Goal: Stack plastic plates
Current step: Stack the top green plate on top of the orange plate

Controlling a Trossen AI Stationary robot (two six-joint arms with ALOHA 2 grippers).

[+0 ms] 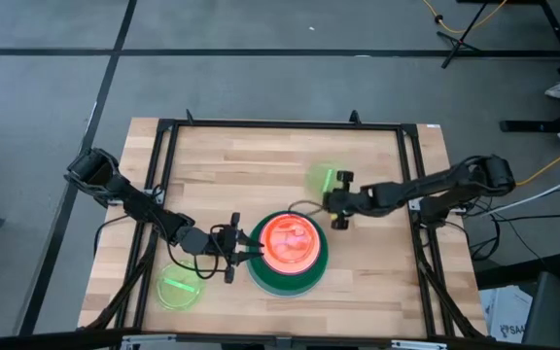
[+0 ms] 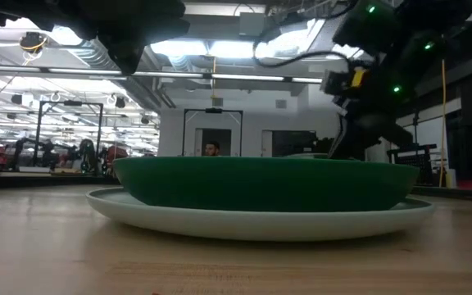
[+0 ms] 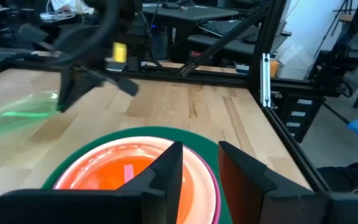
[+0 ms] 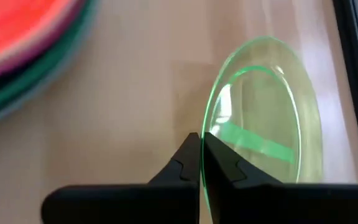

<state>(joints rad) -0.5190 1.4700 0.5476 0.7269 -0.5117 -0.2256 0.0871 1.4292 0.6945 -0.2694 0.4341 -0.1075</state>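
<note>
The right jaws [image 4: 201,163] were pinched shut on the rim of a lime plate [image 4: 263,118]. The plate stuck out past the jaws, tilted up, and in the high view it hung a little way from the stack [image 1: 290,255].

The left jaws [image 3: 199,167] were open, with a gap between the two fingers and nothing in it. They sat right at the edge of the stack, over its rim. A second lime plate [image 1: 178,289] lay flat on the surface [image 1: 261,165], near the left arm and apart from the stack.

So most of the job looked done. The stack had a pale plate at the bottom, a green one on it and an orange plate [image 3: 126,171] on top. Two lime plates were not yet on it.

How many plates sat inside the stack was hard to tell. The low view showed only a pale plate [image 2: 260,220] under the green one. I could not tell whether the lime plate held by the right jaws touched the surface.
</note>
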